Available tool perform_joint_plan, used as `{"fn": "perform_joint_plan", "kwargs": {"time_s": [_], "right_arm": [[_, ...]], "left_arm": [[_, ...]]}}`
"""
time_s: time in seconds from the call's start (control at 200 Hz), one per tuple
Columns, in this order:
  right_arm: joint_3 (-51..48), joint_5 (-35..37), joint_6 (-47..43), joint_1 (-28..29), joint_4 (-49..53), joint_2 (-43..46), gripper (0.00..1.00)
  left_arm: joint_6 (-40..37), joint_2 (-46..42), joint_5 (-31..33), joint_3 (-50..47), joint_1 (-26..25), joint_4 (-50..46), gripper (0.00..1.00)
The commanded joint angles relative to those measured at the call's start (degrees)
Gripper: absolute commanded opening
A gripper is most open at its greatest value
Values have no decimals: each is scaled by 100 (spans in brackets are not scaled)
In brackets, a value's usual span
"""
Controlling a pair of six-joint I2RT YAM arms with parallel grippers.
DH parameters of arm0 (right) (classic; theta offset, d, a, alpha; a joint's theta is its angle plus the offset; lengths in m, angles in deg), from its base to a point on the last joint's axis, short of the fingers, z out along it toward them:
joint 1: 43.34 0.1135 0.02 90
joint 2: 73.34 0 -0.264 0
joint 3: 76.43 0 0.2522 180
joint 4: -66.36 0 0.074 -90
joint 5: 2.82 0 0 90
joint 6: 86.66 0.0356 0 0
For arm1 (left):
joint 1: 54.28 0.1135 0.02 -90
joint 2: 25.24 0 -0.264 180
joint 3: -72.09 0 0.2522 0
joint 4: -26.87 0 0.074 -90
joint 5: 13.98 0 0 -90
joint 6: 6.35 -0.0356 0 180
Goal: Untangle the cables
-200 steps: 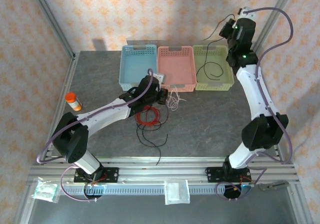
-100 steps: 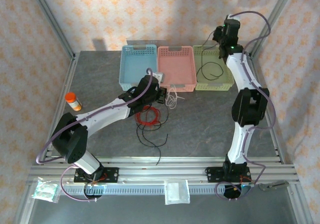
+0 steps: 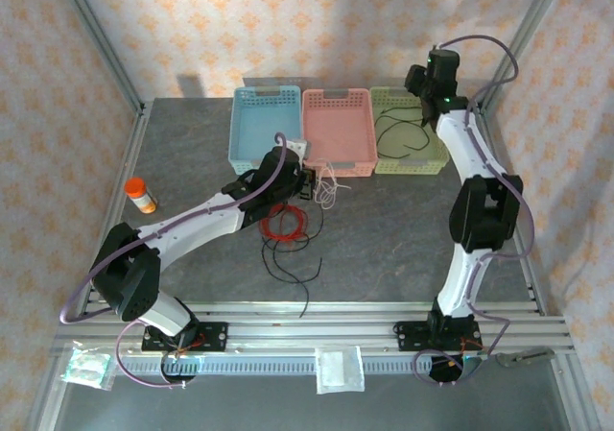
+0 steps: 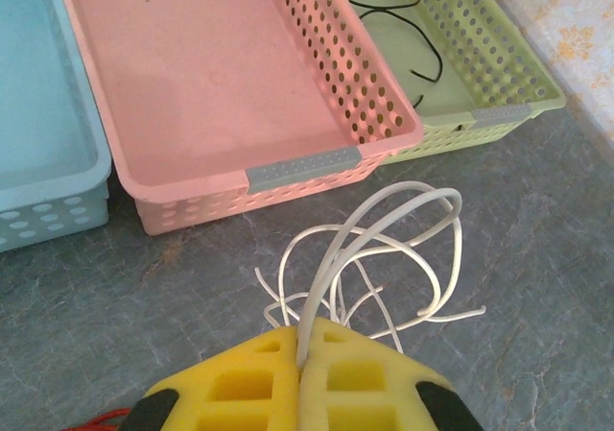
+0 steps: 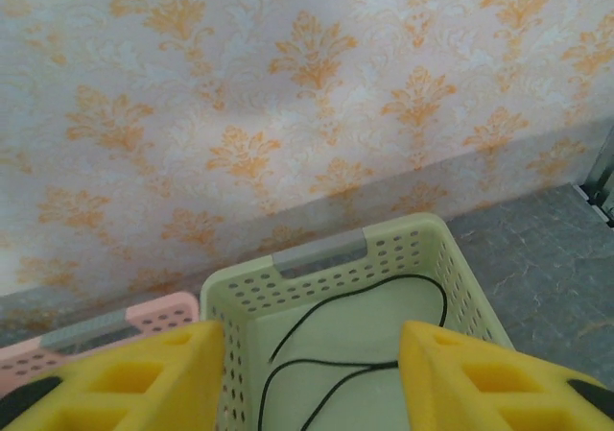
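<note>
Jaws on my right gripper had just parted, leaving the black cable freed in the green basket; my left gripper pinched the white cable.

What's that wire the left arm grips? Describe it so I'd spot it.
Find the pink basket, middle of three at the table's far edge. Just in front, the left gripper pinches the white cable. It alone is pale; the red cable and black cable lie nearer.
</note>
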Motion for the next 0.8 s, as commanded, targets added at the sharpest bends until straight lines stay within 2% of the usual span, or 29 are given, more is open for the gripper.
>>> {"fn": "perform_joint_plan", "kwargs": {"time_s": [0.0,0.085,0.22,0.421,0.551,0.686,0.796], "right_arm": [[-527,-115,-9,174,-394,823,49],[-1115,-261,-7,309,-504,1337,48],[-1997,-964,-154,539,-668,2083,42],[-3066,-2881,-512,897,-850,2934,39],[-3632,-3779,-714,1084,-631,3364,39],[-3853,-4273,-820,1352,-351,3533,38],[-3601,-4280,-881,1645,110,3347,34]], "left_arm": [[73,-95,-241,-12,70,248,0],[96,-82,-466,-34,164,296,0],[44,-111,-663,-82,288,330,0],[50,-121,-1163,-130,577,477,0],[-11,-148,-1332,-77,721,390,0],[-170,-110,-1647,49,748,267,0],[-293,-59,-1864,159,749,157,0]]}}
